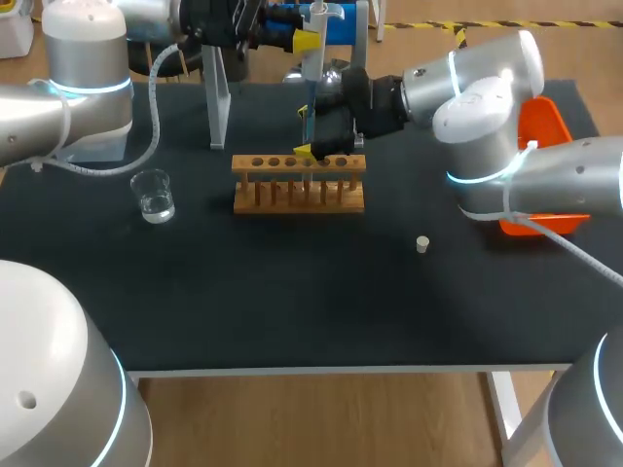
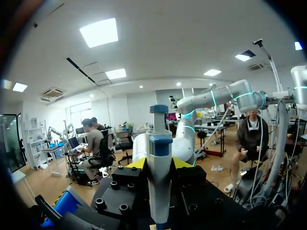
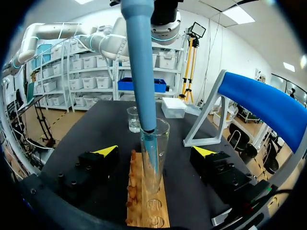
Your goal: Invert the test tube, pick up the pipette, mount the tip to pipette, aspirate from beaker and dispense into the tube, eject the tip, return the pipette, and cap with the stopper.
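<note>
A beaker [image 1: 154, 195] of clear liquid stands at the left of the dark tabletop [image 1: 292, 292]. Next, the left hand [image 2: 158, 165] is clenched on a pipette [image 1: 313, 44], held upright. Its tip [image 3: 149, 148] reaches straight down inside a glass tube [image 3: 154, 163] standing in a wooden rack [image 1: 299, 185] at the centre. The right hand [image 3: 156, 151] flanks the tube, fingers spread and not touching it. A stopper [image 1: 422, 244] lies further right. Pipette and tube share one vertical line, so dispensing looks ready.

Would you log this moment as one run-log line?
left gripper: shut on pipette | tip: in tube | right gripper: open around tube | tube: in rack
</note>
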